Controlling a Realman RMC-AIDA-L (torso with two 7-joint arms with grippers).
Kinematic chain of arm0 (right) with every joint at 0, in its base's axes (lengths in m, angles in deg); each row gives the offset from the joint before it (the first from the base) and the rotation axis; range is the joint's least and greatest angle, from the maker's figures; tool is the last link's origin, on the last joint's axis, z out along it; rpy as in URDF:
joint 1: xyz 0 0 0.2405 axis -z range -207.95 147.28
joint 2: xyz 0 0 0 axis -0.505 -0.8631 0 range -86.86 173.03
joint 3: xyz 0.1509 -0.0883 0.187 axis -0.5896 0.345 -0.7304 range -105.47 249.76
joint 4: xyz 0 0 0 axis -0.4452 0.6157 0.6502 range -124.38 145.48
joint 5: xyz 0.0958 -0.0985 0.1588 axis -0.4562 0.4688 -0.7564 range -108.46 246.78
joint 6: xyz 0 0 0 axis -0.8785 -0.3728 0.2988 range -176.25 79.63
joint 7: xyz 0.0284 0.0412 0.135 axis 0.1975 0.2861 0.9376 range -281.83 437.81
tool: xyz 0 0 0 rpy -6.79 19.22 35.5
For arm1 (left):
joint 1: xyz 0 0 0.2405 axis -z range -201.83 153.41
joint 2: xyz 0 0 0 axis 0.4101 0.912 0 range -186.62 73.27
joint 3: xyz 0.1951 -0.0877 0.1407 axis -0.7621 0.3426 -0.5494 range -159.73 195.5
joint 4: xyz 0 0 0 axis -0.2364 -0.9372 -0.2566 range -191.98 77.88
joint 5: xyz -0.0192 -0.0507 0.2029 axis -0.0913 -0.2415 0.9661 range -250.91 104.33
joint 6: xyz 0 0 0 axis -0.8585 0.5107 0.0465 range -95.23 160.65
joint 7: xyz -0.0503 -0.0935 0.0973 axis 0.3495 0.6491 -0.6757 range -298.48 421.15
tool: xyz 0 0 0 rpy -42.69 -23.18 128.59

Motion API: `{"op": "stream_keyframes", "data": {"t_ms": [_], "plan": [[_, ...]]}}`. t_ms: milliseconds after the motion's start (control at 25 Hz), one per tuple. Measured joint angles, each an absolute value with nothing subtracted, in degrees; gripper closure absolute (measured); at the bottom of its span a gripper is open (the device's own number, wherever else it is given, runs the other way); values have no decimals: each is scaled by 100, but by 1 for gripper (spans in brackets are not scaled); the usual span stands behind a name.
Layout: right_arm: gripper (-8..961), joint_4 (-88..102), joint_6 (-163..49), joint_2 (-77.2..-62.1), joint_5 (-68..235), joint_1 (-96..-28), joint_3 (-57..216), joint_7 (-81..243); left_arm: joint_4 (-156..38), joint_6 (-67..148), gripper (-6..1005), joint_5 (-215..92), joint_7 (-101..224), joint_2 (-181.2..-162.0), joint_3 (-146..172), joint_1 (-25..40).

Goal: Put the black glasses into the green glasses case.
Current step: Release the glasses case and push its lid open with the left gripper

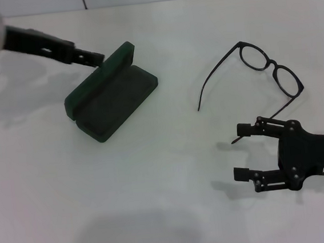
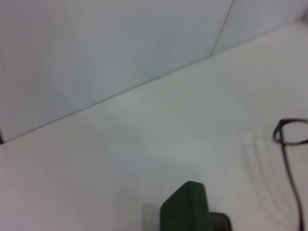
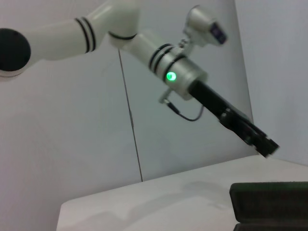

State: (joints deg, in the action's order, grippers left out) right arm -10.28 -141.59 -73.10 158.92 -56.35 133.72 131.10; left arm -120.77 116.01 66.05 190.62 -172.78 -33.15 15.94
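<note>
The green glasses case [image 1: 111,97] lies open at the table's left middle, its lid standing up at the far side. The lid also shows in the left wrist view as the case [image 2: 185,208], and the right wrist view catches the case [image 3: 269,199] edge-on. My left gripper [image 1: 95,57] is open, its tip right beside the lid's upper edge; I cannot tell if they touch. The black glasses [image 1: 271,65] lie unfolded at the right. My right gripper [image 1: 237,152] hovers open just in front of them, one temple tip near its far finger.
The white table [image 1: 169,201] has a tiled wall along its far edge. My left arm [image 3: 144,45] reaches in from the left above the case. Bare tabletop lies between the case and the glasses [image 2: 279,132].
</note>
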Motion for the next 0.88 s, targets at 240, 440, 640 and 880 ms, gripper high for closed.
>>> {"op": "stream_keyframes", "data": {"t_ms": [240,440,640,880], "plan": [[83,-1028,-14159,-7310,15892,-5647,13383,13113,-11512,11285,128,7475,19205,-17374,-3730,2162],[83,-1028,-14156,-7310,15892,-5651,13385,13126,-11370,11090,128,7908,19217,-17543,-3868,2335],[83,-1018,-14149,-7311,15890,-5653,13385,13131,-11367,10975,132,7965,19295,-17560,-4136,2319],[83,-1018,-14114,-7310,15889,-5651,13385,13136,-11247,10699,173,8017,19280,-17577,-4360,2295]]}}
